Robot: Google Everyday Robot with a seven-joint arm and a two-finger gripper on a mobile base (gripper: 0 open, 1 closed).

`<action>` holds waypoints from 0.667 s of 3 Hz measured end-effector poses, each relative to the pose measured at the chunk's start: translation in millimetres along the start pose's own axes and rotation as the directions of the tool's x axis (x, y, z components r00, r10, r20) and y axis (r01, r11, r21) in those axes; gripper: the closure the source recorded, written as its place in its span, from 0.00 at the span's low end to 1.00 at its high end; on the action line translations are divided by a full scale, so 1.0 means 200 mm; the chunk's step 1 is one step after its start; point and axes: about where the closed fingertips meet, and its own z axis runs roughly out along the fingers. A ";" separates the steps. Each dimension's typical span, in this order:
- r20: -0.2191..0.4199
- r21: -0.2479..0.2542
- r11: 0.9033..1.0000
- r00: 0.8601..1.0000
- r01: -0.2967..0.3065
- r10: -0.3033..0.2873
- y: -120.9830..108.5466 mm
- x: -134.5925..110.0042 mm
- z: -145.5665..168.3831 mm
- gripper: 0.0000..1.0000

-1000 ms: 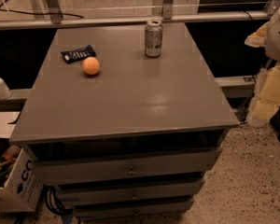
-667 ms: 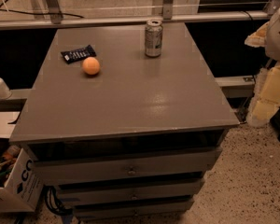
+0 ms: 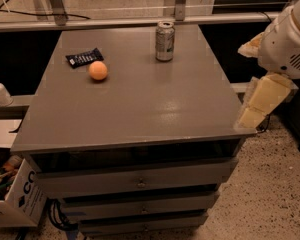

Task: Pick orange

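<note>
Gripper point(image 3: 260, 102) right of table point(image 3: 140, 115), state unclear, orange point(image 3: 98, 70) beside wrapper point(image 3: 84, 58), box point(image 3: 21, 200) perhaps lettered "CO".

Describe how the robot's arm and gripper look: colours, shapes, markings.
The arm is a smooth, rounded white shell with a small slotted vent. Below it, right of the table, the gripper is pale cream and blocky. No lettering shows.

The arm point(image 3: 287, 39) comes in at the upper right edge of the view, and its bulky white housing with a small vent grille fills that corner. Below the housing hangs the cream-coloured gripper point(image 3: 257, 104), about halfway down the right side of the view. It slants down and to the left, with its tip as the lowest point of the arm.
</note>
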 end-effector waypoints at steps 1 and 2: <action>0.094 -0.023 1.000 0.996 -0.003 0.005 -0.02 -0.13 0.14 0.00; 0.166 -0.057 0.998 0.986 0.005 0.005 -0.04 -0.29 0.34 0.00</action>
